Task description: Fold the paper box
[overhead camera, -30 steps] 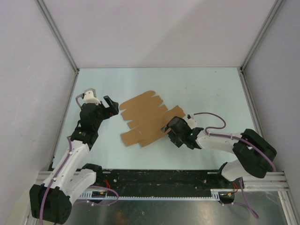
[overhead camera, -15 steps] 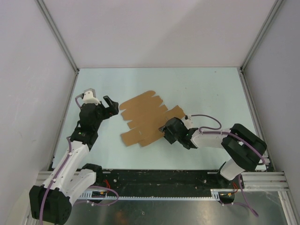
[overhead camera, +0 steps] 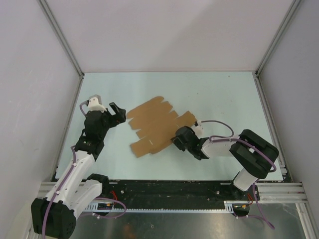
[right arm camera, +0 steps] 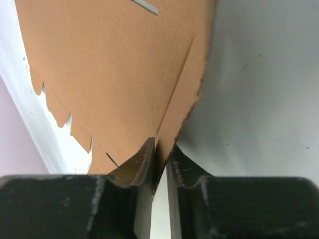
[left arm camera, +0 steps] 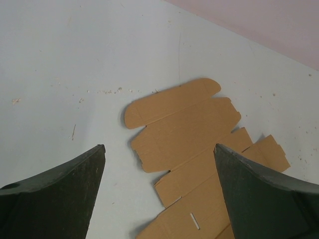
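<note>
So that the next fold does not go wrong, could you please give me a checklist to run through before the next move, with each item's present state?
1. The right gripper is shut on the paper box: ok, it pinches the sheet's near right edge.
2. That grip is deep enough to hold: cannot tell, only a thin strip of cardboard sits in the jaws.
3. The left gripper is open: ok, jaws wide apart, holding nothing.
4. The left gripper is clear of the sheet: ok, it hangs well above the table by the sheet's left edge.
5. No panel is folded: ok, the sheet lies spread flat on the table, creases and slots showing.
</note>
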